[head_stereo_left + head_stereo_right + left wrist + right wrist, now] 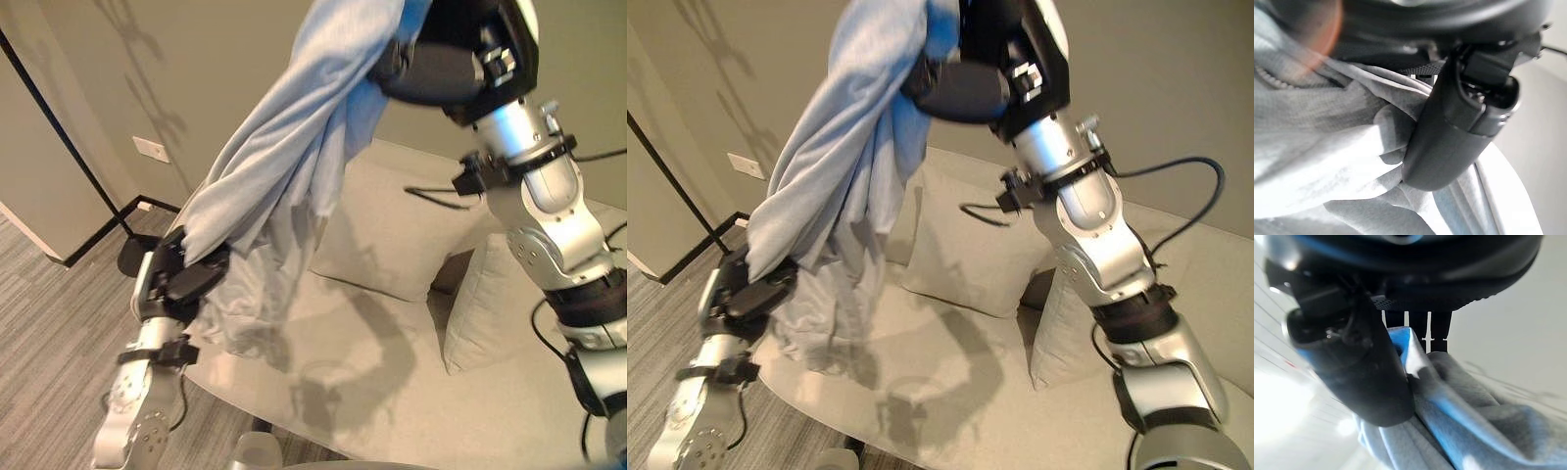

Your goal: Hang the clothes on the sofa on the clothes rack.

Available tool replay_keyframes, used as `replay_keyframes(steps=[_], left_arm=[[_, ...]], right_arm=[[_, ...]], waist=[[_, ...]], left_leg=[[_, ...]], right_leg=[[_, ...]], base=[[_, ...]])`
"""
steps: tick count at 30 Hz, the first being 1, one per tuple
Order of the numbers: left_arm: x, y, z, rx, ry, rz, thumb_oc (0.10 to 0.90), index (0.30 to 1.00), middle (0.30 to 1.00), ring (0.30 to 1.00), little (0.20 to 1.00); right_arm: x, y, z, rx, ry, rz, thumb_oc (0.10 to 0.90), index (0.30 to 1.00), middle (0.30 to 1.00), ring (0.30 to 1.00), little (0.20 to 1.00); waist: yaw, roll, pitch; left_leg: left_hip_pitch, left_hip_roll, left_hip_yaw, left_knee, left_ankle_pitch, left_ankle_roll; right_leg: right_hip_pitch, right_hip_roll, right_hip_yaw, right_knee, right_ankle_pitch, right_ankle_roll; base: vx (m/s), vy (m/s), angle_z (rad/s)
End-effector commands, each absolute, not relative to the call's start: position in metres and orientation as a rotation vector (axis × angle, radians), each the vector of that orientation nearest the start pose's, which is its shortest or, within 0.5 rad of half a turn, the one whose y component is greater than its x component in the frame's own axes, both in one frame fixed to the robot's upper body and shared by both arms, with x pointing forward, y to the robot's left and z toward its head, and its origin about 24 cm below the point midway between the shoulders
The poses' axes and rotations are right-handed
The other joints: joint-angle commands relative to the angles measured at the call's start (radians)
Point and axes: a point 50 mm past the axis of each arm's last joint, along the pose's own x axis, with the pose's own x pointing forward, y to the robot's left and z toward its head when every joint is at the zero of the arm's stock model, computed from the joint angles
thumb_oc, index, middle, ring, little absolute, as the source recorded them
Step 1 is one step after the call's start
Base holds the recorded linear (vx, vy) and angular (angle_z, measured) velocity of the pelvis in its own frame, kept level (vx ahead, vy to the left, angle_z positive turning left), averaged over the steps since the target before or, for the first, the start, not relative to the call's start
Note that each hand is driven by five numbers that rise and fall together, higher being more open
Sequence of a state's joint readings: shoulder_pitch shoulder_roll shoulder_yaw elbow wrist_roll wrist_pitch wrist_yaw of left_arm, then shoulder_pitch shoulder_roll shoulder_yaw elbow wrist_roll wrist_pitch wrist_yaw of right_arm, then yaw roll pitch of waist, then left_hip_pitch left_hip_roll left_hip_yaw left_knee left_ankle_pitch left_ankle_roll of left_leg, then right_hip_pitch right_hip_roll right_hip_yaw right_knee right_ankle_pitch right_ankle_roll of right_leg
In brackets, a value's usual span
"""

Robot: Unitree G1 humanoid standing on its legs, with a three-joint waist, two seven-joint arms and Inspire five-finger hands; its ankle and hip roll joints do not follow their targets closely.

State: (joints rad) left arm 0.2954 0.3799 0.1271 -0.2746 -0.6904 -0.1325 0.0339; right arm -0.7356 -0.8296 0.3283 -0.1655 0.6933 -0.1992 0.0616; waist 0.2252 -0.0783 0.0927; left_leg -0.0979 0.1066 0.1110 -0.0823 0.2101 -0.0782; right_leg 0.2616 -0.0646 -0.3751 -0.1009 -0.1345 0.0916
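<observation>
light blue-grey garment (284, 147) is hanging off the sofa (392, 392), stretched between both hands. right hand (441, 69) is pinching its top end up high, left hand (186, 274) is clamping the low end. i'd be keeping both grips tight and lifting until the hem is clearing the cushions (392, 240) before swinging away.

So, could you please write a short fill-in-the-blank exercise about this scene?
1. Both hands hold one light ____ garment.
2. The right hand grips it ____ than the left hand.
3. Behind the garment, a ____ leans on the sofa.

Missing words: grey; higher; cushion
</observation>
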Motion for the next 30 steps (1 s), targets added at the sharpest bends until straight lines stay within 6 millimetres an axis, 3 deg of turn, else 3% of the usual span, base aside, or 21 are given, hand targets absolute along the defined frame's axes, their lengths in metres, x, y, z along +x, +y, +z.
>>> replay_keyframes(steps=[1, 4, 5, 7, 9, 10, 11, 12, 13, 15, 16, 17, 18, 20, 22, 23, 24, 25, 26, 28, 30], left_arm=[[0.187, 0.265, 0.113, -0.125, -0.389, 0.216, 0.4, 0.3, 0.3, 0.3, 0.3], [0.187, 0.271, 0.118, -0.07, -0.421, 0.26, 0.4, 0.3, 0.3, 0.3, 0.3], [0.187, 0.272, 0.124, -0.045, -0.459, 0.282, 0.4, 0.3, 0.3, 0.3, 0.3], [0.185, 0.273, 0.126, -0.025, -0.469, 0.294, 0.4, 0.3, 0.3, 0.3, 0.3], [0.179, 0.279, 0.13, 0.017, -0.494, 0.347, 0.4, 0.3, 0.3, 0.3, 0.3], [0.179, 0.279, 0.13, 0.02, -0.491, 0.345, 0.4, 0.3, 0.3, 0.3, 0.3], [0.179, 0.281, 0.131, -0.003, -0.51, 0.375, 0.4, 0.3, 0.3, 0.3, 0.3], [0.179, 0.281, 0.131, -0.002, -0.508, 0.373, 0.4, 0.3, 0.3, 0.3, 0.3], [0.182, 0.28, 0.126, -0.069, -0.505, 0.386, 0.4, 0.3, 0.3, 0.3, 0.3], [0.186, 0.276, 0.122, -0.105, -0.487, 0.373, 0.4, 0.3, 0.3, 0.3, 0.3], [0.194, 0.266, 0.116, -0.155, -0.46, 0.324, 0.4, 0.3, 0.3, 0.3, 0.3], [0.195, 0.266, 0.115, -0.155, -0.454, 0.321, 0.4, 0.3, 0.3, 0.3, 0.3], [0.204, 0.249, 0.107, -0.242, -0.407, 0.246, 0.4, 0.3, 0.3, 0.3, 0.3], [0.209, 0.239, 0.102, -0.289, -0.377, 0.202, 0.4, 0.3, 0.3, 0.3, 0.3], [0.215, 0.225, 0.104, -0.278, -0.352, 0.107, 0.4, 0.3, 0.3, 0.3, 0.3], [0.221, 0.21, 0.108, -0.193, -0.343, -0.011, 0.4, 0.3, 0.3, 0.3, 0.3], [0.221, 0.21, 0.108, -0.193, -0.343, -0.011, 0.4, 0.3, 0.3, 0.3, 0.3], [0.223, 0.202, 0.108, -0.124, -0.329, -0.092, 0.4, 0.3, 0.3, 0.3, 0.3], [0.223, 0.202, 0.108, -0.121, -0.328, -0.092, 0.4, 0.3, 0.3, 0.3, 0.3], [0.224, 0.204, 0.11, -0.07, -0.322, -0.105, 0.4, 0.3, 0.3, 0.3, 0.3], [0.221, 0.213, 0.111, -0.013, -0.315, -0.073, 0.4, 0.3, 0.3, 0.3, 0.3]], right_arm=[[0.267, -0.163, 0.328, -0.107, -1.006, 0.556, 0.4, 0.3, 0.3, 0.3, 0.3], [0.266, -0.172, 0.315, -0.125, -0.973, 0.525, 0.4, 0.3, 0.3, 0.3, 0.3], [0.268, -0.179, 0.301, -0.156, -0.92, 0.496, 0.4, 0.3, 0.3, 0.3, 0.3], [0.269, -0.181, 0.291, -0.15, -0.888, 0.484, 0.4, 0.3, 0.3, 0.3, 0.3], [0.268, -0.179, 0.252, -0.111, -0.774, 0.476, 0.4, 0.3, 0.3, 0.3, 0.3], [0.267, -0.179, 0.251, -0.11, -0.772, 0.473, 0.4, 0.3, 0.3, 0.3, 0.3], [0.265, -0.182, 0.227, -0.104, -0.701, 0.452, 0.4, 0.3, 0.3, 0.3, 0.3], [0.264, -0.182, 0.227, -0.104, -0.699, 0.45, 0.4, 0.3, 0.3, 0.3, 0.3], [0.263, -0.182, 0.198, -0.073, -0.595, 0.435, 0.4, 0.3, 0.3, 0.3, 0.3], [0.26, -0.18, 0.179, -0.063, -0.519, 0.436, 0.4, 0.3, 0.3, 0.3, 0.3], [0.258, -0.176, 0.153, -0.038, -0.414, 0.436, 0.4, 0.3, 0.3, 0.3, 0.3], [0.258, -0.176, 0.151, -0.04, -0.409, 0.434, 0.4, 0.3, 0.3, 0.3, 0.3], [0.257, -0.17, 0.128, -0.033, -0.313, 0.428, 0.4, 0.3, 0.3, 0.3, 0.3], [0.255, -0.165, 0.115, -0.023, -0.26, 0.429, 0.4, 0.3, 0.3, 0.3, 0.3], [0.251, -0.159, 0.101, 0.011, -0.196, 0.448, 0.4, 0.3, 0.3, 0.3, 0.3], [0.245, -0.162, 0.092, 0.009, -0.156, 0.444, 0.4, 0.3, 0.3, 0.3, 0.3], [0.245, -0.162, 0.092, 0.009, -0.156, 0.444, 0.4, 0.3, 0.3, 0.3, 0.3], [0.241, -0.159, 0.08, 0.016, -0.109, 0.431, 0.4, 0.3, 0.3, 0.3, 0.3], [0.241, -0.159, 0.08, 0.018, -0.108, 0.43, 0.4, 0.3, 0.3, 0.3, 0.3], [0.246, -0.14, 0.078, 0.07, -0.101, 0.473, 0.4, 0.3, 0.3, 0.3, 0.3], [0.247, -0.131, 0.074, 0.074, -0.087, 0.501, 0.4, 0.3, 0.3, 0.3, 0.3]], waist=[[0.04, 0.03, -0.061], [0.057, 0.053, -0.022], [0.051, 0.064, -0.001], [0.047, 0.069, 0.001], [0.028, 0.083, 0.0], [0.029, 0.081, -0.001], [0.005, 0.087, 0.0], [0.006, 0.087, 0.0], [-0.02, 0.093, -0.005], [-0.036, 0.097, -0.015], [-0.057, 0.108, -0.019], [-0.06, 0.109, -0.024], [-0.085, 0.12, -0.03], [-0.094, 0.124, -0.037], [-0.102, 0.134, -0.046], [-0.117, 0.119, -0.041], [-0.117, 0.119, -0.041], [-0.132, 0.077, -0.03], [-0.131, 0.068, -0.029], [-0.13, 0.043, -0.009], [-0.122, 0.036, -0.003]], left_leg=[[-0.054, 0.094, -0.066, 0.018, 0.025, -0.098], [-0.103, 0.081, -0.073, 0.028, 0.085, -0.116], [-0.123, 0.075, -0.008, 0.048, 0.082, -0.108], [-0.119, 0.075, 0.015, 0.059, 0.066, -0.103], [-0.071, 0.086, 0.019, 0.085, -0.016, -0.085], [-0.071, 0.086, 0.019, 0.089, -0.019, -0.085], [-0.012, 0.14, 0.013, 0.105, -0.048, -0.09], [-0.009, 0.14, 0.012, 0.105, -0.05, -0.09], [0.051, 0.211, 0.011, 0.11, -0.034, -0.105], [0.086, 0.253, -0.001, 0.102, -0.024, -0.126], [0.11, 0.314, 0.006, 0.108, 0.034, -0.145], [0.113, 0.315, 0.001, 0.099, 0.042, -0.15], [0.127, 0.364, 0.008, 0.092, 0.114, -0.176], [0.134, 0.366, 0.003, 0.081, 0.126, -0.182], [0.141, 0.344, -0.022, 0.066, 0.054, -0.182], [0.102, 0.311, 0.002, 0.097, -0.104, -0.157], [0.102, 0.311, 0.002, 0.097, -0.104, -0.157], [0.094, 0.222, 0.028, 0.106, -0.234, -0.103], [0.094, 0.211, 0.029, 0.109, -0.238, -0.098], [0.122, 0.091, 0.054, 0.067, -0.271, -0.002], [0.154, 0.027, 0.081, 0.022, -0.268, 0.044]], right_leg=[[-0.074, 0.056, -0.014, 0.014, -0.022, -0.073], [-0.088, 0.042, -0.052, 0.014, -0.013, -0.072], [-0.106, 0.016, -0.097, 0.014, 0.001, -0.067], [-0.114, 0.003, -0.117, 0.014, 0.008, -0.064], [-0.143, -0.044, -0.13, 0.018, 0.05, -0.044], [-0.141, -0.044, -0.131, 0.017, 0.051, -0.043], [-0.164, -0.086, -0.146, 0.026, 0.077, -0.035], [-0.16, -0.084, -0.147, 0.025, 0.077, -0.034], [-0.177, -0.121, -0.162, 0.04, 0.093, -0.023], [-0.178, -0.141, -0.154, 0.049, 0.086, -0.005], [-0.197, -0.195, -0.179, 0.075, 0.109, 0.013], [-0.198, -0.197, -0.181, 0.085, 0.102, 0.018], [-0.215, -0.26, -0.204, 0.119, 0.123, 0.044], [-0.22, -0.293, -0.214, 0.136, 0.135, 0.063], [-0.226, -0.337, -0.208, 0.168, 0.158, 0.089], [-0.206, -0.425, -0.236, 0.212, 0.191, 0.118], [-0.206, -0.425, -0.236, 0.212, 0.191, 0.118], [-0.206, -0.532, -0.226, 0.298, 0.283, 0.156], [-0.209, -0.545, -0.222, 0.302, 0.286, 0.159], [-0.237, -0.644, -0.197, 0.444, 0.436, 0.17], [-0.263, -0.668, -0.206, 0.528, 0.468, 0.17]], base=[[-0.09, -0.015, 0.05], [-0.22, 0.034, 0.24], [-0.21, 0.08, 0.58], [-0.16, 0.076, 0.7], [-0.12, 0.142, 0.52], [-0.17, 0.259, 0.21], [-0.09, 0.156, 0.15], [-0.16, 0.339, 0.02], [-0.06, 0.183, -0.19], [-0.04, 0.353, -0.11], [-0.04, 0.4, 0.39], [-0.15, 0.627, 1.02], [-0.07, 0.342, 0.78], [-0.06, 0.442, 0.55], [-0.01, 0.577, 0.66], [0.0, 0.529, 0.43], [-0.01, 0.757, 0.45], [0.0, 0.401, 0.63], [-0.02, 0.813, 0.88], [-0.04, 0.612, 0.42], [0.04, 0.595, 0.22]])
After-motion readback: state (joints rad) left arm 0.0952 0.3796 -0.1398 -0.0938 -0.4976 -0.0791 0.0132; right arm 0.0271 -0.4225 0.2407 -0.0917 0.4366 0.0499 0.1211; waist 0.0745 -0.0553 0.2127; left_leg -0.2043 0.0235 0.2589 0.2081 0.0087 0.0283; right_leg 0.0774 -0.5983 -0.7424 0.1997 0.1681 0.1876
